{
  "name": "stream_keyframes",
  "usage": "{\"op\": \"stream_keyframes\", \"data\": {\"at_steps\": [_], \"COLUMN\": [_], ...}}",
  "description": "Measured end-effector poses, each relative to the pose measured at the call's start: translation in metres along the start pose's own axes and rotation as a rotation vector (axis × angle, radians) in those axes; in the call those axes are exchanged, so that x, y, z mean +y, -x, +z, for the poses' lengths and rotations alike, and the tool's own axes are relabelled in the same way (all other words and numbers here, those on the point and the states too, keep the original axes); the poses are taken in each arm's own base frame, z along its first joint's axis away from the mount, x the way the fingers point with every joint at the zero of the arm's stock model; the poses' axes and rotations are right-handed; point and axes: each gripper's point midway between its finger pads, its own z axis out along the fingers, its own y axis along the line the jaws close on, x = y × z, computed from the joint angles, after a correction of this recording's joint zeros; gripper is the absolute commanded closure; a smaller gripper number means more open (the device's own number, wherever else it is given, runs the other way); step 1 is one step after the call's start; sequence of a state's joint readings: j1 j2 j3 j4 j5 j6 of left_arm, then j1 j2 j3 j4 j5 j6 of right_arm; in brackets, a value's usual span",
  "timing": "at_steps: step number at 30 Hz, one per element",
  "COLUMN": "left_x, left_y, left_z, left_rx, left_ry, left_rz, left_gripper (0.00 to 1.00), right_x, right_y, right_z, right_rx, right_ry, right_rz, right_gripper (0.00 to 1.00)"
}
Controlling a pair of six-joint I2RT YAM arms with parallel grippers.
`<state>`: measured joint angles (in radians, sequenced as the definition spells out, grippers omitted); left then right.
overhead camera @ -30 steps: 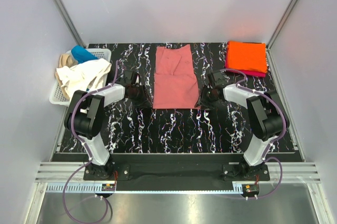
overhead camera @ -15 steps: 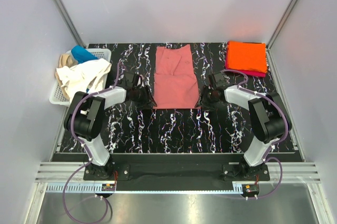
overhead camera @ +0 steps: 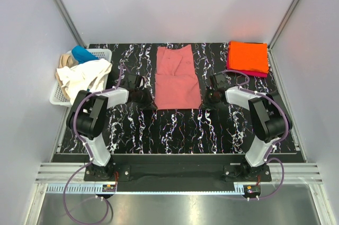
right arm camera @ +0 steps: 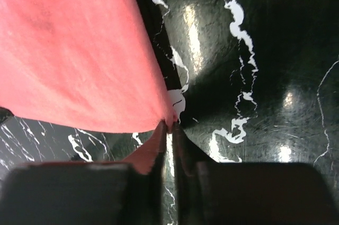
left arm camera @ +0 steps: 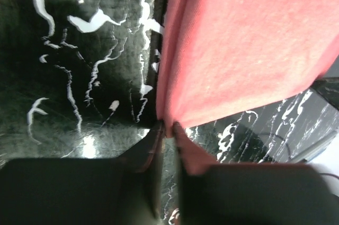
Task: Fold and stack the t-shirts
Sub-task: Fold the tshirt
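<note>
Centrally on the worktop (overhead camera: 175, 129) lies one salmon-pink t-shirt (overhead camera: 176, 79), its two near corners clamped by the left gripper (left arm camera: 168, 128) and right gripper (right arm camera: 169, 125). Two folded tees, an orange tee (overhead camera: 248, 56) over a magenta tee (overhead camera: 255, 72), sit at the far-right corner. Three loose tees (overhead camera: 85, 75) fill the left-edge basket (overhead camera: 101, 52).

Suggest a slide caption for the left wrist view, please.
Left fingers pinch a corner of the salmon-pink t-shirt on the marbled table.

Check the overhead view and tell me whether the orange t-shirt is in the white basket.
No, the orange t-shirt lies folded at far right, well apart from the basket at far left.
</note>
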<state>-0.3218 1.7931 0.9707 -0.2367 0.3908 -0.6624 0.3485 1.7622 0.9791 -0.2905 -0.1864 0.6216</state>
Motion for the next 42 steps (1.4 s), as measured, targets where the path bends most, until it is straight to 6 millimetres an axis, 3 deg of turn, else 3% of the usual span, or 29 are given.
{"op": "stream_keyframes", "data": {"at_steps": [2,9,13,19,26,29,32,37,39,42], "left_x": [-0.001,-0.003,-0.006,-0.017,-0.065,-0.076,-0.078,-0.069,-0.071,-0.081], "left_y": [0.000,-0.003,-0.030,-0.085,-0.136,-0.155,-0.156,-0.152,-0.144,-0.117], "left_z": [0.000,0.000,-0.006,-0.034,-0.088,-0.107,-0.116,-0.113,-0.111,-0.111], "left_rx": [0.002,0.003,0.033,0.073,0.027,0.026,0.006,-0.001,0.001,-0.027], "left_ry": [-0.007,-0.009,-0.007,-0.026,-0.147,-0.184,-0.192,-0.133,-0.105,-0.086], "left_rz": [0.001,0.013,0.046,0.120,0.236,0.252,0.239,0.226,0.219,0.204], "left_gripper": [1.00,1.00,1.00,1.00,1.00,1.00,1.00,1.00,1.00,1.00], "right_x": [-0.001,-0.004,-0.020,-0.033,-0.023,-0.017,-0.017,-0.022,-0.024,-0.022], "right_y": [0.002,0.004,-0.009,-0.036,-0.056,-0.060,-0.064,-0.067,-0.066,-0.055], "right_z": [0.001,-0.001,-0.015,-0.064,-0.146,-0.175,-0.184,-0.172,-0.164,-0.158], "right_rx": [-0.010,-0.058,-0.072,-0.095,-0.213,-0.276,-0.294,-0.257,-0.235,-0.213], "right_ry": [-0.002,0.005,-0.032,-0.039,0.076,0.146,0.166,0.128,0.102,0.057], "right_rz": [-0.002,-0.031,-0.031,0.005,0.055,0.057,0.054,0.049,0.043,0.020], "right_gripper": [1.00,1.00,1.00,1.00,1.00,1.00,1.00,1.00,1.00,1.00]}}
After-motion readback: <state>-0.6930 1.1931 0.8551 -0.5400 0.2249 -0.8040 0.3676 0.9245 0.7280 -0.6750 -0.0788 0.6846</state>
